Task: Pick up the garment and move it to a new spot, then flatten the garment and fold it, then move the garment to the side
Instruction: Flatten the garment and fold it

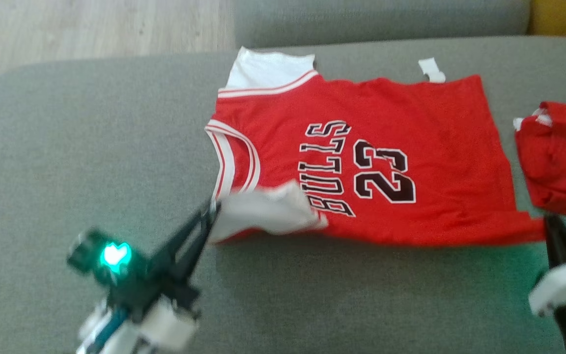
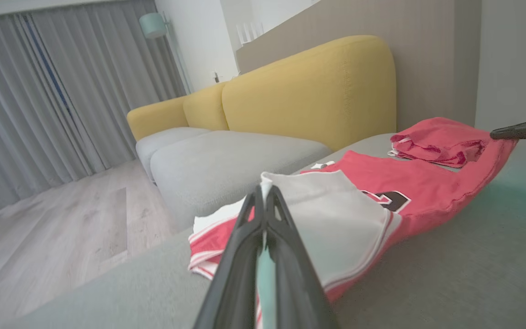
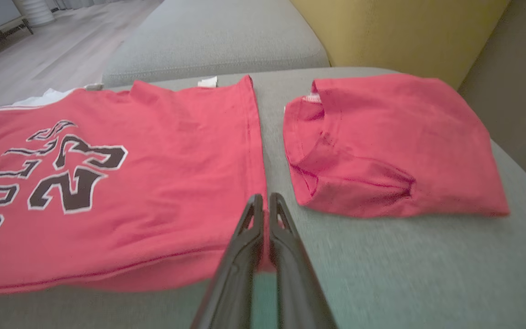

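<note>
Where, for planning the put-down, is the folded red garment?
The folded red garment lies at the head view's right edge, on the cushion beside the jersey.

Pretty cozy room: grey floor-length curtains (image 2: 62, 91) on 1 side, pale wood floor (image 2: 62, 228), yellow-backed sofa (image 2: 308, 91) with grey seat cushions (image 2: 226, 160), mint lamp (image 2: 152, 25) by the white wall (image 2: 199, 41). Soft, even light.

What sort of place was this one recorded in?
Most likely a home living room: a yellow-backed sofa, long grey curtains and pale wood flooring, with the red jersey spread on a grey upholstered seat.
</note>
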Controlling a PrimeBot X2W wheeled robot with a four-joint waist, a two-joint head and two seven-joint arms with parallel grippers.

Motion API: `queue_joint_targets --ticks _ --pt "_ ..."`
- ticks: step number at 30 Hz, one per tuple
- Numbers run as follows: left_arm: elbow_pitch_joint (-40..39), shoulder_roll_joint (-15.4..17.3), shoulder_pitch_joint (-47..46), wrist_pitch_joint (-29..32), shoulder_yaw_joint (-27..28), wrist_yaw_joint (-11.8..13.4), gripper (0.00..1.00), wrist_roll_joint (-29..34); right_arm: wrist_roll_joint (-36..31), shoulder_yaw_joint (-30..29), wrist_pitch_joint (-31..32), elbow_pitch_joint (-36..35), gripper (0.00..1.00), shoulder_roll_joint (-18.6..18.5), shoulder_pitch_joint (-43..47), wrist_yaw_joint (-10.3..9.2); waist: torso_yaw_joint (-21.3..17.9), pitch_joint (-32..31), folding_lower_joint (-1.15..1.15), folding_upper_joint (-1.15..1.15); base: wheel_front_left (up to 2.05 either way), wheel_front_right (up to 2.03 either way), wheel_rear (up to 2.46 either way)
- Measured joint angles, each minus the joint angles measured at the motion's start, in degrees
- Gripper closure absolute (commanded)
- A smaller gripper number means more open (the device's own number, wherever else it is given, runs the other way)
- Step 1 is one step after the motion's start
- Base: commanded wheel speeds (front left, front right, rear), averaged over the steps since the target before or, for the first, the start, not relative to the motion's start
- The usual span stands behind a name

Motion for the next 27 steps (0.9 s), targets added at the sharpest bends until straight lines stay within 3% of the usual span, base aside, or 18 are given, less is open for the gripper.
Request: queue_joint_targets --ticks 11,21,22,23,24,25,27 --pt "9.6 0.2 -20.68 0.0 -3.33 -0.6 1.0 1.75 -2.42 1.9 -1.2 8.51 1.0 -1.34 -17.24 0.01 -0.53 8.02 0.01 0.0 0.0 0.0 0.0" --pt "13.8 -0.37 -27.63 -0.01 -3.5 -0.99 1.0 3.03 -3.98 3.86 -5.16 16.5 1.0 -2.01 -26.15 0.01 -0.44 12.88 0.01 0.0 0.0 0.0 0.0" --pt "14.39 -0.6 -27.77 -0.01 -3.43 -0.66 1.0 3.03 -4.36 4.07 -5.71 17.24 0.04 -2.0 -26.76 0.01 -0.4 13.03 0.01 0.0 0.0 0.0 0.0" --pt "15.21 -0.88 -27.78 -0.01 -3.24 -0.32 0.77 3.01 -4.8 4.11 -6.31 17.91 0.0 -2.0 -27.29 0.0 -0.37 13.05 0.01 0.0 0.0 0.0 0.0" --pt "16.11 -1.12 -27.74 -0.01 -3.14 0.1 0.19 2.82 -5.15 4.11 -7.31 18.3 0.0 -1.98 -27.57 0.01 -0.38 12.97 0.0 0.0 0.0 0.0 0.0" --pt "16.75 -1.53 -27.63 -0.01 -2.94 0.43 0.0 2.45 -5.41 4.12 -8.16 18.85 0.0 -1.98 -27.75 0.01 -0.37 12.78 0.0 0.0 0.0 0.0 0.0" --pt "17.68 -2.93 -26.79 -0.01 -1.6 1.32 0.0 0.6 -5.76 4.16 -9.88 19.62 0.0 -1.77 -27.72 0.01 -0.36 12.15 -0.01 0.0 0.0 0.0 0.0"
